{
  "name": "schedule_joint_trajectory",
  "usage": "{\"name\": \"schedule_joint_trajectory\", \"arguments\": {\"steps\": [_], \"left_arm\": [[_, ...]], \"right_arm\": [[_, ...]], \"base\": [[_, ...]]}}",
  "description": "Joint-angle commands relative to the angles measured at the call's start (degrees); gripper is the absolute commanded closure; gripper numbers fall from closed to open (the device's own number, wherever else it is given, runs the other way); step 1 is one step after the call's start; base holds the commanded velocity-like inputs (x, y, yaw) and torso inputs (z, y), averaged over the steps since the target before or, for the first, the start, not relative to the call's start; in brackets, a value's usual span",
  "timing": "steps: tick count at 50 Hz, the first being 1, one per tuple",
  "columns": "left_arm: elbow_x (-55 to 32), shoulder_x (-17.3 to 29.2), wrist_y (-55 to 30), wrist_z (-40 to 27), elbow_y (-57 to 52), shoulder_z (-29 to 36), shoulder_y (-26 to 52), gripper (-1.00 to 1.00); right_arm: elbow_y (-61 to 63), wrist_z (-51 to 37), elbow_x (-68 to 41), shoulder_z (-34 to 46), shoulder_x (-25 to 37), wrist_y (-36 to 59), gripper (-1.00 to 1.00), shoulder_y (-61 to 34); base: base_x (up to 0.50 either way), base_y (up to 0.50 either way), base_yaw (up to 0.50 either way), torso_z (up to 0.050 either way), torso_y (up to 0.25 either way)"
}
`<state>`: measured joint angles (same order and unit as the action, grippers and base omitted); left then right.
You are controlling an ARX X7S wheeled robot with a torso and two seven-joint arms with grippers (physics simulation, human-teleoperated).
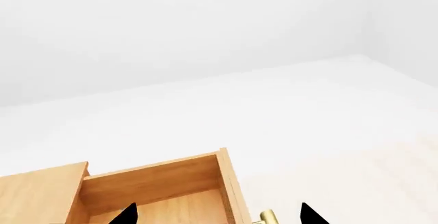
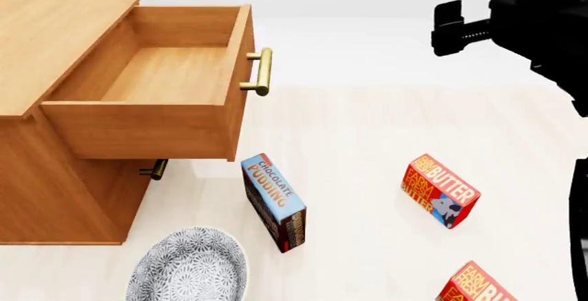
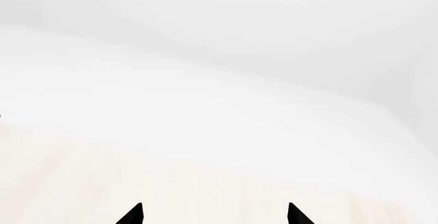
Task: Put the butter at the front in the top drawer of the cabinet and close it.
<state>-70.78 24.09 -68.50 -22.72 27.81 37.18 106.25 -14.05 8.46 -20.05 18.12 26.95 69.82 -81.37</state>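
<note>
left gripper (image 1: 217,215): tips spread, above the top drawer (image 2: 175,74), holding nothing
right gripper (image 3: 215,214): tips spread, holding nothing
top drawer: pulled open
butter (image 2: 440,191): on floor, right of pudding box (image 2: 274,202)

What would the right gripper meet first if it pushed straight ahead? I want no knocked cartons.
Nothing near: past the right gripper its wrist view shows only bare pale floor, then white backdrop. Depth unclear.

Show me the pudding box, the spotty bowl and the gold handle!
pudding box (image 2: 273,198), head view, on its blue top.
bowl (image 2: 189,266), head view, on its patterned inside.
top drawer handle (image 2: 264,71), head view, on the brass bar.
</note>
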Motion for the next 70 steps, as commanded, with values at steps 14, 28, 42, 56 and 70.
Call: {"name": "schedule_joint_trajectory", "arguments": {"steps": [14, 28, 42, 56, 70], "left_arm": [[5.8, 6.2, 10.7, -2.6, -12.7, -0.4, -4.6, -1.0], [6.7, 7.0, 11.3, -0.1, -13.6, 0.9, -4.7, -1.0], [6.5, 6.9, 10.0, 1.2, -13.1, 1.7, -3.9, -1.0], [6.6, 6.9, 9.5, 2.2, -12.9, 2.4, -3.5, -1.0], [6.7, 7.0, 9.2, 2.9, -12.8, 2.9, -3.2, -1.0]], "right_arm": [[-7.3, 17.0, -1.3, 14.5, 7.5, -1.3, -1.0, 0.2], [-11.4, 23.8, -0.6, 21.2, 8.4, -4.0, -1.0, 0.9], [-5.9, 28.5, -0.3, 27.1, 13.5, -3.0, -1.0, 3.7], [-1.9, 30.4, -0.4, 29.8, 16.7, -2.5, -1.0, 5.7], [-2.4, 29.0, -0.8, 28.9, 17.7, -4.4, -1.0, 9.0]], "base": [[0.0, 0.0, 0.0, 0.0, 0.0], [0.0, 0.0, 0.0, 0.0, 0.0], [0.0, 0.0, 0.0, 0.0, 0.0], [0.0, 0.0, 0.0, 0.0, 0.0], [0.0, 0.0, 0.0, 0.0, 0.0]]}}
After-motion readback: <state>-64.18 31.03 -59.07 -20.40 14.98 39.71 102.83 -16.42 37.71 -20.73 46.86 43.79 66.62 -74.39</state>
